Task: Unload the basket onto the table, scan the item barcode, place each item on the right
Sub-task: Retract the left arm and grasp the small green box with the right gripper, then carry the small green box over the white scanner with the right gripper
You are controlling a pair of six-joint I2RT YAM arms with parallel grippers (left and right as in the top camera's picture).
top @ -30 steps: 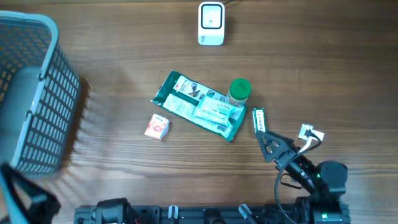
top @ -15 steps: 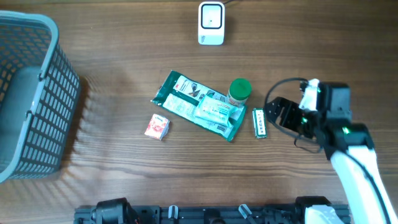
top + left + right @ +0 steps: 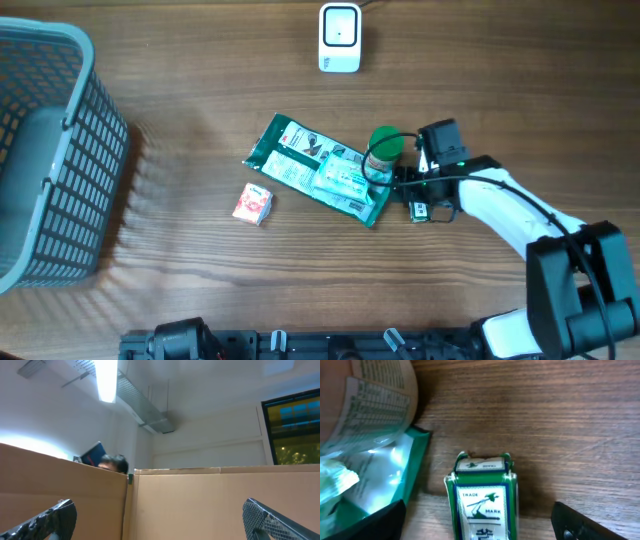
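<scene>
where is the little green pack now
Overhead, the pack lies right of centre, right of the green pouch and below the green-lidded jar, between the open fingers of the right tool.

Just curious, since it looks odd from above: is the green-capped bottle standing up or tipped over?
Upright. From overhead the green-capped bottle shows mainly its round lid, facing straight up at the camera.

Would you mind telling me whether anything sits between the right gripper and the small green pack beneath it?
Nothing visible does. In the right wrist view the green pack lies bare on the table, between the fingers of the open right gripper. The green pouch lies close by on one side, apart from the pack.
</scene>
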